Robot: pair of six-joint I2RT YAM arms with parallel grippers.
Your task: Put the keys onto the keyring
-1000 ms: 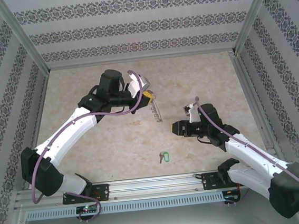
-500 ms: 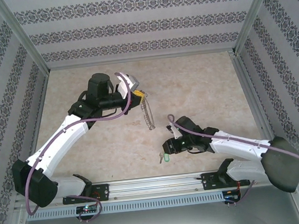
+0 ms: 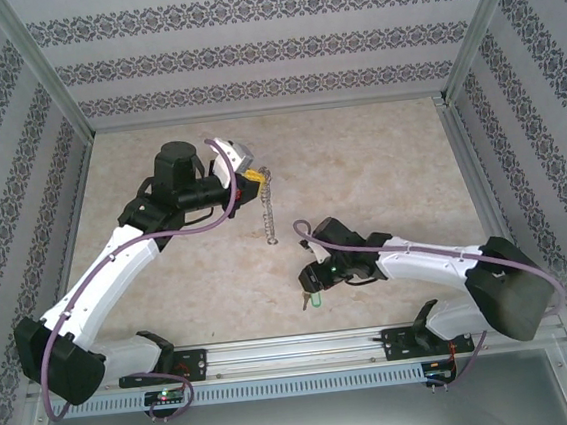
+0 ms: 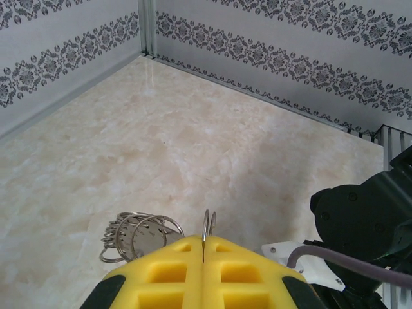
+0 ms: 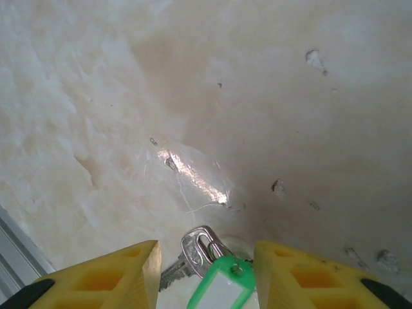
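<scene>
Over on the left of the top view, the left end effector (image 3: 250,178) sits upper left of centre, clamped tight on the keyring (image 3: 268,212). The keyring dangles from it like a floppy chain over the bench (image 3: 389,162). In the left wrist cam the yellow fingers (image 4: 161,277) are pressed flat together at the bottom edge. The thin loop (image 4: 207,225) pokes up out of the seam, and a clump of small silvery rings (image 4: 138,235) bunches just left of it.

Further right, the keys (image 3: 312,297) lie on the bench at lower centre, well apart from the keyring. The right end effector (image 3: 315,286) is right down over them, partway open. Its wrist cam shows a finger on either side of the green tag (image 5: 219,290) and the key, bottom centre. Can't tell if either finger actually touches them.
</scene>
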